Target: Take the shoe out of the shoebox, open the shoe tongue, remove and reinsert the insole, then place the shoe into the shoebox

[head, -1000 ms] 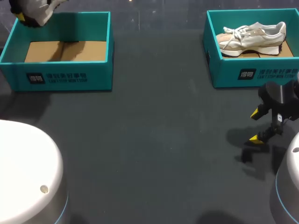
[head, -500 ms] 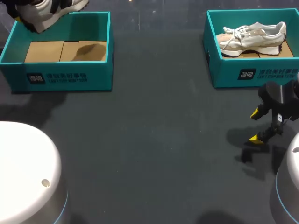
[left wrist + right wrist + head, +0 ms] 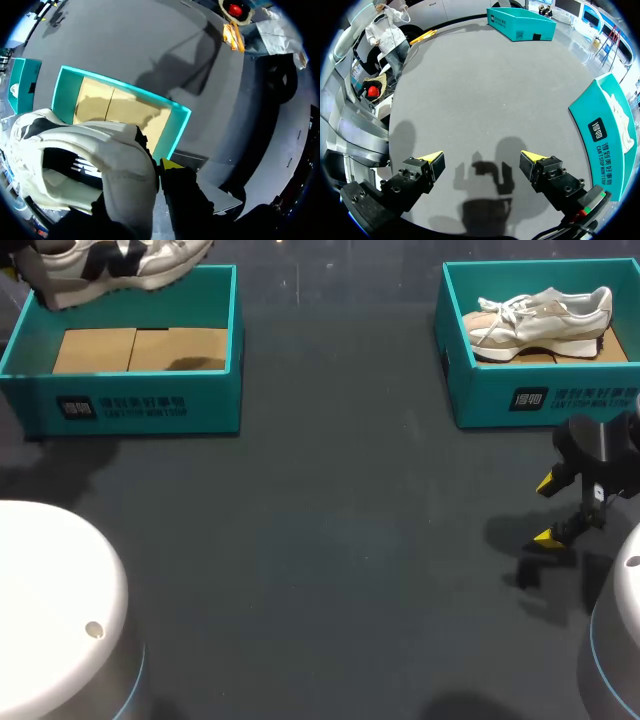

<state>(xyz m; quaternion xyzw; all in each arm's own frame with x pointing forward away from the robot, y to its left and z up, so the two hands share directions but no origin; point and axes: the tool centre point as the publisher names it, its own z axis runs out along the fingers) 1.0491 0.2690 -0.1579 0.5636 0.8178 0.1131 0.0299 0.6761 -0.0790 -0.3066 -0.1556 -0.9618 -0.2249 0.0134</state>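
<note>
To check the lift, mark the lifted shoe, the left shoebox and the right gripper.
lifted shoe [image 3: 110, 262], head view, its side panel.
left shoebox [image 3: 140, 405], head view, front wall.
right gripper [image 3: 482, 157], right wrist view, midway between fingertips.

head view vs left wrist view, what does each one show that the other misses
Only the head view shows the right pincer, open, above the dark grey table. Only the left wrist view shows the left pincer gripping the heel collar of the white-and-black sneaker, with one yellow tip visible beside the shoe. Both views show that sneaker held clear of the teal cardboard shoebox, whose brown floor has nothing on it.
</note>
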